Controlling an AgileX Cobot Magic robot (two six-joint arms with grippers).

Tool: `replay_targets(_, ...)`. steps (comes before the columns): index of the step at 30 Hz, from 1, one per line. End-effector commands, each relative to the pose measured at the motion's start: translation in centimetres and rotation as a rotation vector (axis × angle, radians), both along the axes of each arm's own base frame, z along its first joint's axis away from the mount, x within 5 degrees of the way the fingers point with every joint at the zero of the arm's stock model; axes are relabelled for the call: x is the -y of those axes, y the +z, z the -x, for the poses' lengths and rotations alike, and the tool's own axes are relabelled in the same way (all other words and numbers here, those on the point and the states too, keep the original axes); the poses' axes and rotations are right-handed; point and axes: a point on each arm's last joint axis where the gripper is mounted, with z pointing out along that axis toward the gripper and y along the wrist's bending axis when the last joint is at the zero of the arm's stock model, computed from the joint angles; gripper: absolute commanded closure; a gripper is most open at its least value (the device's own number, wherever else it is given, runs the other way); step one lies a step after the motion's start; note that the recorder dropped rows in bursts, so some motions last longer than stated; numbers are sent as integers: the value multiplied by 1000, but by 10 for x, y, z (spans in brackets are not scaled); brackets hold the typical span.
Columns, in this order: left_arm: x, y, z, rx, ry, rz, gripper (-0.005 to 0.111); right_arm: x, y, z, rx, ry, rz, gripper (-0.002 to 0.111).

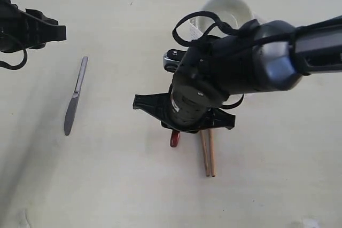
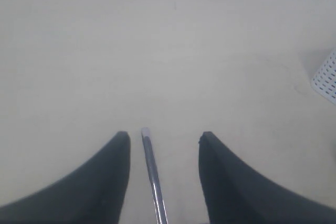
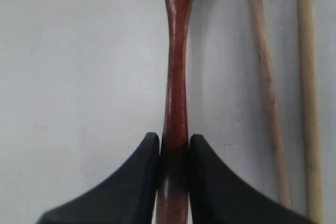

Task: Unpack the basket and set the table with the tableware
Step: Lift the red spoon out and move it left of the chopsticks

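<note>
My right gripper (image 3: 174, 139) is shut on the handle of the reddish-brown wooden spoon (image 3: 176, 77), held low over the table (image 1: 107, 185); the spoon's handle end (image 1: 175, 139) pokes out below the arm. Two wooden chopsticks (image 1: 209, 154) lie side by side just right of the spoon (image 3: 268, 87). The steel knife (image 1: 75, 97) lies on the table at the left. My left gripper (image 2: 164, 136) is open above the knife's handle (image 2: 153, 174), not touching it. The white bowl (image 1: 227, 10) sits at the back, partly hidden by the right arm. A corner of the white basket (image 2: 326, 77) shows in the left wrist view.
The right arm's shiny wrist camera (image 1: 172, 59) peeks out near the bowl. The right arm (image 1: 251, 62) covers much of the table's middle and back right. The left arm (image 1: 26, 29) sits at the far left edge.
</note>
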Motion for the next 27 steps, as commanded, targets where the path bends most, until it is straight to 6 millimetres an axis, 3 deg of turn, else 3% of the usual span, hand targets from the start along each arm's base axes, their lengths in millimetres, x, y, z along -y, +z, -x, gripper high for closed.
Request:
replay_targets(1,-2,1,1,7,0,-4,66,-2,-4,-5,-10,13,14,109)
replay_targets(8,-2,1,1,7,0,-4,66,-2,-15,-4,-37,40,50,109)
replay_targets(27,-2,1,1,7,0,-4,66,0,-16,-8,-59,55,23,108)
